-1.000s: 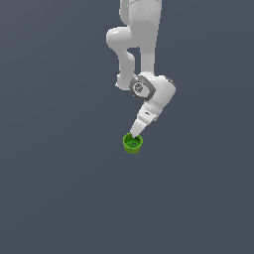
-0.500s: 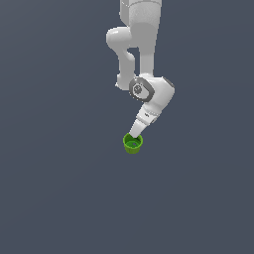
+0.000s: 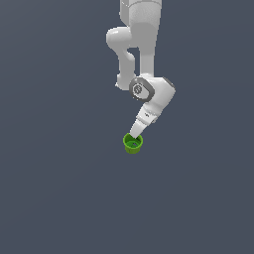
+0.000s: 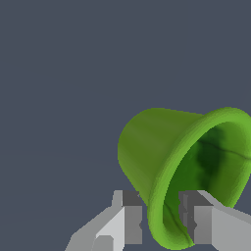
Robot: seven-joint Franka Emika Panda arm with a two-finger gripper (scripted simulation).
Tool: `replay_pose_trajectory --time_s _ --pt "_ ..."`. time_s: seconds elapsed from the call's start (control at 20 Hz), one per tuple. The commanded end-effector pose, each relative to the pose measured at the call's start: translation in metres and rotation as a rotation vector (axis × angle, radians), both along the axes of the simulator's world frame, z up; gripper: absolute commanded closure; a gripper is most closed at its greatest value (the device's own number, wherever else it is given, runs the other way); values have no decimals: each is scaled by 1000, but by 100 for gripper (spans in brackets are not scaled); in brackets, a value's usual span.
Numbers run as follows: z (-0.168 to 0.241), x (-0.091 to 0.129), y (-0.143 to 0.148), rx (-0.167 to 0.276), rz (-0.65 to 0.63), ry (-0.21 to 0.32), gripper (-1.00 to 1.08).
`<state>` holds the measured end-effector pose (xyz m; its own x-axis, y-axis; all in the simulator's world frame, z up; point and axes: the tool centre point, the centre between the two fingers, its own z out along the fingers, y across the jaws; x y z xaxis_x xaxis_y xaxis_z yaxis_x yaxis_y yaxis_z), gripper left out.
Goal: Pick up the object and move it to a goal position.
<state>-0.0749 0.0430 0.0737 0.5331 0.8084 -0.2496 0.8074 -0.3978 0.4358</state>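
Cup (image 3: 133, 144) sits in the same place in the exterior view as a second ago, pinched at its rim by the hand (image 3: 134, 136), one finger (image 4: 128, 215) outside the wall, one inside. Plain dark grey backdrop (image 3: 49, 188) all around.

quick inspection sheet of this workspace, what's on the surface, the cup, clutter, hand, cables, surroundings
surface: plain dark grey-blue ground, no edges or markings seen
job's things: green cup, bright green outside, darker green inside; tilted in the wrist view; whether it rests on the ground cannot be told
clutter: nothing seen
grippers: hand has one finger outside the cup wall and the other inside, straddling the rim; the fingers look closed on the wall
cables: nothing seen
surroundings: white arm comes in from the top of the exterior view; no goal marker seen
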Motion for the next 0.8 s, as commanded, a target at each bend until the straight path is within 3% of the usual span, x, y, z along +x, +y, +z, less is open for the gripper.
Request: replay_pose_trajectory --time_s 0.0,0.75 --pt "2 3 2 1 1 -1 108" --pt "34 59 35 4 1 4 108"
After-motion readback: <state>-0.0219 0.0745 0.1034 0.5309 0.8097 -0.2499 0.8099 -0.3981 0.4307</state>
